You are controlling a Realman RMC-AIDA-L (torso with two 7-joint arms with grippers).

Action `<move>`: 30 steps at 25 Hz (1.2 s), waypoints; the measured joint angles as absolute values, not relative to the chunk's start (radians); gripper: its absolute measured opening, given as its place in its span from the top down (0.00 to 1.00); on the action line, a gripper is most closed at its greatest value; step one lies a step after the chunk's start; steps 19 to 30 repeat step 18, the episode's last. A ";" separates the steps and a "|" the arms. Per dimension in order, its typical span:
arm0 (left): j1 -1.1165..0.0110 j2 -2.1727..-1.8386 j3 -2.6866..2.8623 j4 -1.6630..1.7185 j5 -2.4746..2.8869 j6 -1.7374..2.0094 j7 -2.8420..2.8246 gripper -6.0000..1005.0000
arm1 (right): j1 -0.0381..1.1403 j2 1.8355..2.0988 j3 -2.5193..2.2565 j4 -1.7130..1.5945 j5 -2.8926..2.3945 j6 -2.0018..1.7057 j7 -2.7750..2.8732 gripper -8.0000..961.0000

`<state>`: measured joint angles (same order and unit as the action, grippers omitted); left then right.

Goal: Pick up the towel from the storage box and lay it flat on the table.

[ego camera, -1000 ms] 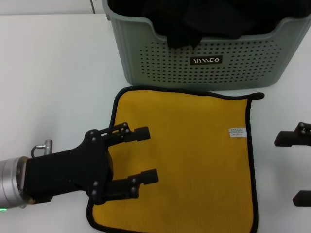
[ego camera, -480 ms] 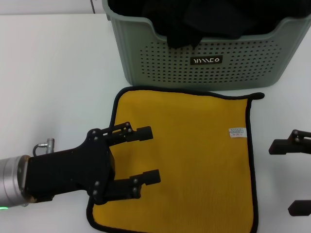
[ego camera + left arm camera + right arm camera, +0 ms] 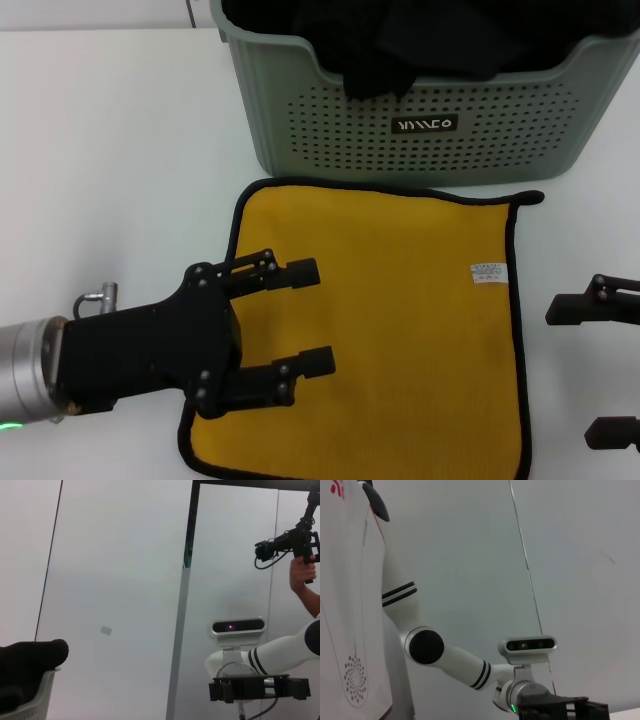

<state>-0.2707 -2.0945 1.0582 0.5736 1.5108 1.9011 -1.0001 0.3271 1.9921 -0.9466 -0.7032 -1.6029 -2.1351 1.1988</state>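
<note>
Head view, from the robot's left across to its right: the left end effector (image 3: 312, 316) reaches in from the lower left on a black wrist with a silver cuff, its two black fingers (image 3: 296, 272) spread wide apart and gripping nothing. Both fingers lie over the left part of the towel (image 3: 400, 320), pointing towards the cloth's middle; whether they touch the fabric or hang just above it cannot be told.

The towel is spread flat on the white table (image 3: 110, 150), mustard-yellow side up, with black trim running round its edge. A small white label (image 3: 488, 271) sits near its right edge. The far right corner of the trim sticks out in a short black tab. The towel's far edge lies just in front of the storage box (image 3: 420, 125), close to its base.

The storage box stands at the far side of the table, sage green with dotted perforated walls and a small black logo label (image 3: 425, 124) on the front wall. Black cloths (image 3: 400, 40) fill it and one fold hangs over the scooped front rim.

At the right edge of the view the right end effector (image 3: 595, 370) shows only as two black finger ends, well apart from each other and gripping nothing, just beside the towel's right edge and clear of it.

In the left wrist view a dark cloth (image 3: 25, 665) bulges over a pale basket rim (image 3: 37, 700)
</note>
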 joint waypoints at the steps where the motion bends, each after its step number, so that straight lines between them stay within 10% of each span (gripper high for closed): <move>1: -0.273 -2.095 1.058 0.573 1.511 1.901 -1.000 0.26 | 0.327 1.992 -0.947 -0.702 -1.603 -2.135 1.199 0.11; 30: -0.276 -2.095 1.057 0.564 1.509 1.901 -0.996 0.26 | 0.327 1.995 -0.939 -0.701 -1.603 -2.134 1.198 0.11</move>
